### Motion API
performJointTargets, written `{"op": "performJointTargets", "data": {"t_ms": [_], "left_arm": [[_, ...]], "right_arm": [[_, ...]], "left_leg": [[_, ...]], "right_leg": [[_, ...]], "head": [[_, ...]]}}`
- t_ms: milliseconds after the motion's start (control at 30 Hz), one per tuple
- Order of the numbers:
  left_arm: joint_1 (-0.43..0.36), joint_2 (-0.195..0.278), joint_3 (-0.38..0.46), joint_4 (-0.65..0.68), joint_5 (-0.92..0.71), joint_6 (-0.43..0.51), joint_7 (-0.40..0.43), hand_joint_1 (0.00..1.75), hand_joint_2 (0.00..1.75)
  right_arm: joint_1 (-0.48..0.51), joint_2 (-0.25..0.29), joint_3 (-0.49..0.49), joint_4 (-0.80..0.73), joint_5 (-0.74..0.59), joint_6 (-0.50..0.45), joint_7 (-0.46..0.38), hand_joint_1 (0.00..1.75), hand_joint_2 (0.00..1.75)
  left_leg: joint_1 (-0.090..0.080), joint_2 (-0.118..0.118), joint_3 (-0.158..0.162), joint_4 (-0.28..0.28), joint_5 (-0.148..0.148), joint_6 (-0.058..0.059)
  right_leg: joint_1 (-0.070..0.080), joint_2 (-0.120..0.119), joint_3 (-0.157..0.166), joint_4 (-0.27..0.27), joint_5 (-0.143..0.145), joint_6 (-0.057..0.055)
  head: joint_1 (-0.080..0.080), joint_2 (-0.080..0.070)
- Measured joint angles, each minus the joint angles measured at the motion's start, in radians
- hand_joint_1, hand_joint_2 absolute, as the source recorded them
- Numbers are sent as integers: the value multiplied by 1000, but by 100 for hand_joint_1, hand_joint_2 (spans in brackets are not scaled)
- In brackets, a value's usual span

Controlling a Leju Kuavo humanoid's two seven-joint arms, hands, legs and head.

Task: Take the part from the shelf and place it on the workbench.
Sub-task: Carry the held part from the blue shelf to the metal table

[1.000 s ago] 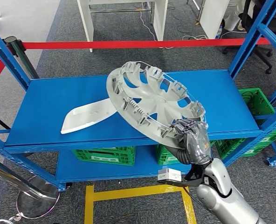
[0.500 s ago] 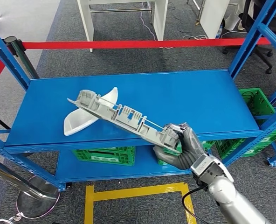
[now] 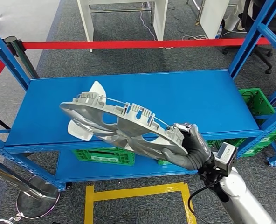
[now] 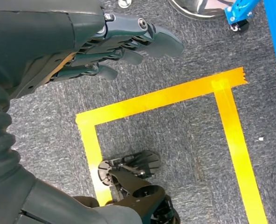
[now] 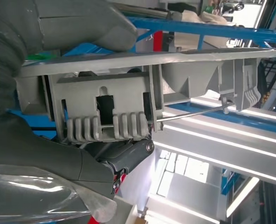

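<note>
The wheel cover (image 3: 122,126) has tipped flatter; right hand (image 3: 189,148) grips its 4 o'clock rim, left hand (image 4: 105,51) hangs empty, fingers (image 4: 157,39) loosely extended.

The wheel cover (image 3: 120,123) hangs before the shelf (image 3: 207,100), a white part (image 3: 81,130) behind it.

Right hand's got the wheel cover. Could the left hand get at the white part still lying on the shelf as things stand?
Probably not yet. The left hand hangs low over the floor, holding nothing, and the wheel cover in the right hand sits across the front of the white part.
</note>
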Motion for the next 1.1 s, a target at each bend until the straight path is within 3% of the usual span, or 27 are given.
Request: {"op": "performJointTargets", "data": {"t_ms": [133,467,1100], "left_arm": [[-1,0,0,0,-1,-1,0,0,0],[-4,0,8,0,3,-22,-3,0,0],[-8,0,18,0,1,-29,-3,0,0]], "right_arm": [[-1,0,-11,3,-46,51,6,175,175],[12,0,-14,4,-154,192,31,175,175],[33,2,29,7,-153,225,39,175,175]], "left_leg": [[0,0,0,0,0,0],[0,0,0,0,0,0],[0,0,0,0,0,0]], "right_leg": [[0,0,0,0,0,0],[0,0,0,0,0,0],[0,0,0,0,0,0]], "head": [[0,0],[0,0],[0,0]]}}
